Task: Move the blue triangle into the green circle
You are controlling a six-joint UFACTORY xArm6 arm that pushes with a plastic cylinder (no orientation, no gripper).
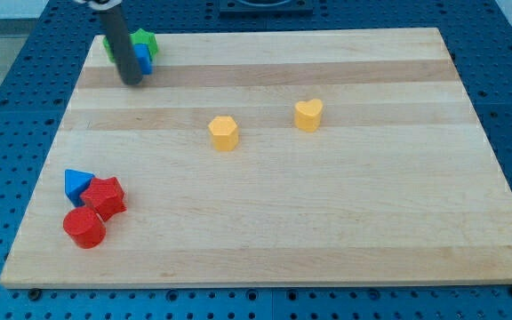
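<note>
The blue triangle lies near the view's bottom left and touches a red block. A green block sits at the board's top left corner, partly hidden by my rod, so I cannot make out its shape. A second blue block sits just below it, against the rod. My tip rests on the board just below and left of these two blocks, far above the blue triangle.
A round red block lies below the other red block. A yellow block and a yellow heart sit near the board's middle. The wooden board rests on a blue perforated table.
</note>
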